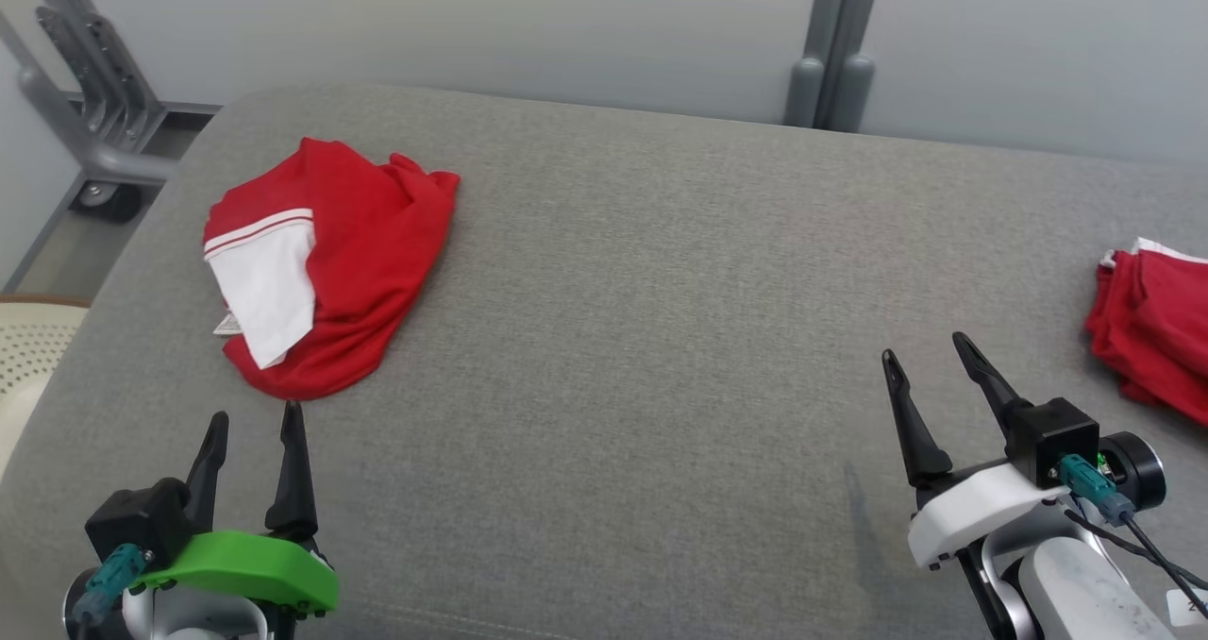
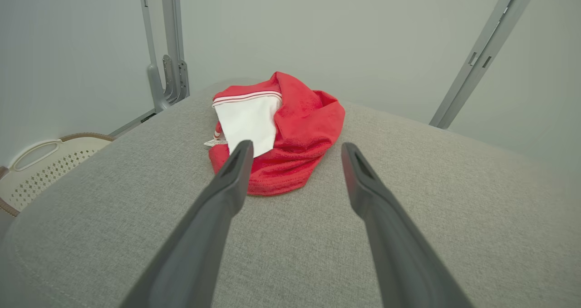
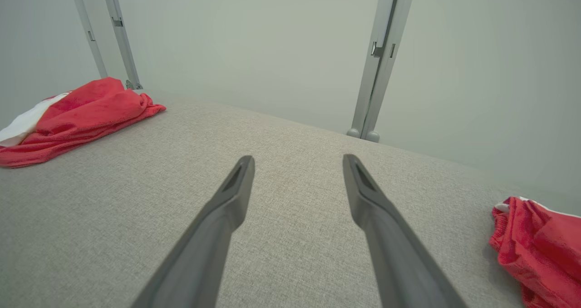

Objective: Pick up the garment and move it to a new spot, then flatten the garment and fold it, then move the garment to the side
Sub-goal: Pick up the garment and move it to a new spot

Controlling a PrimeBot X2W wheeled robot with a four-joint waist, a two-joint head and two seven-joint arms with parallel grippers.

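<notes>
No wording can be read: the small white tag [image 1: 226,325] on the red garment [image 1: 368,244] and the sticker [image 1: 1191,606] on the right forearm [image 1: 1076,583] are too small.

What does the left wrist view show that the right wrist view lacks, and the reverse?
Left wrist view's own: the open left gripper, a cream basket beside the grey surface, a small white label. Right wrist view's own: the open right gripper, a second red garment at the surface's right edge. Shared: the crumpled red and white garment, the surface, grey frame posts.
</notes>
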